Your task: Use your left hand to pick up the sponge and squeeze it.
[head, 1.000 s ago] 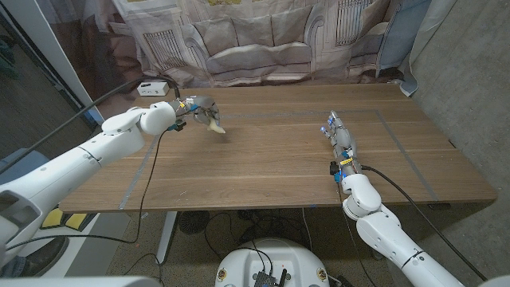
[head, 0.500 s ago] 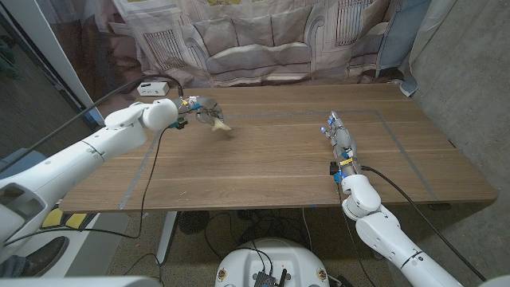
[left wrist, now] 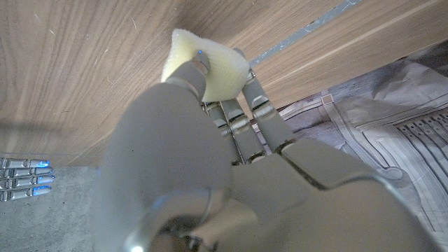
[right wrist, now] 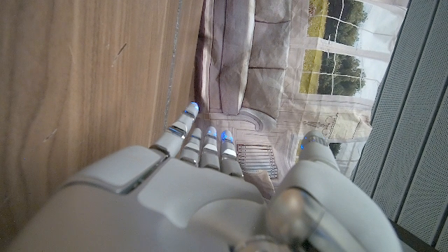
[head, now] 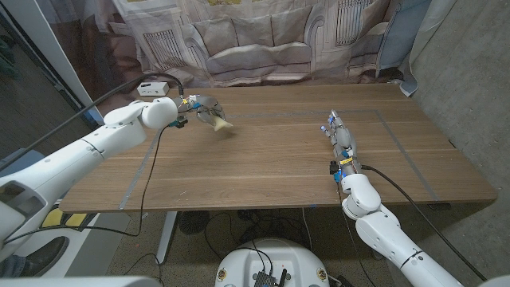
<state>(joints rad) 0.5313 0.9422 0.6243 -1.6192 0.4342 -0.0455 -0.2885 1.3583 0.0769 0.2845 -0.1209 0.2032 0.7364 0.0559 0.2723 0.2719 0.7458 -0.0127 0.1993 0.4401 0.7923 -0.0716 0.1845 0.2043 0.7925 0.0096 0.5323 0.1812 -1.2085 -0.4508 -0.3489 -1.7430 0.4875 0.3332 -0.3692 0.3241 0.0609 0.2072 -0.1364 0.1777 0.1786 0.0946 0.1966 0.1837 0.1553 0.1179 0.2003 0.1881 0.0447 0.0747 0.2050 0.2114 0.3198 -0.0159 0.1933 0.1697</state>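
Above the table, the right hand (head: 340,142) is held on its edge toward the right side with fingers extended, close together and holding nothing. This hand appears parked clear of the work, since the task assigns the sponge to the left hand alone.

Farther back and to the left, the left hand (head: 199,110) holds the sponge (head: 219,124) over the rear left part of the table. The left wrist view shows the fingers (left wrist: 241,105) curled around the pale yellow sponge (left wrist: 206,66), with the thumb tip pressed against its near face. The sponge protrudes beyond the fingertips and its outline looks slightly dented, and the fingers are now easing open after the squeeze. The sponge is lifted off the wood.

Grey tape lines (head: 394,135) mark out a rectangle on the tabletop. A small white box (head: 154,88) with a cable sits at the rear left edge, near the left forearm but apart from the sponge. A printed cloth backdrop (head: 263,40) hangs behind the table. Nothing stands between the left hand and open table, so the squeeze is unobstructed.
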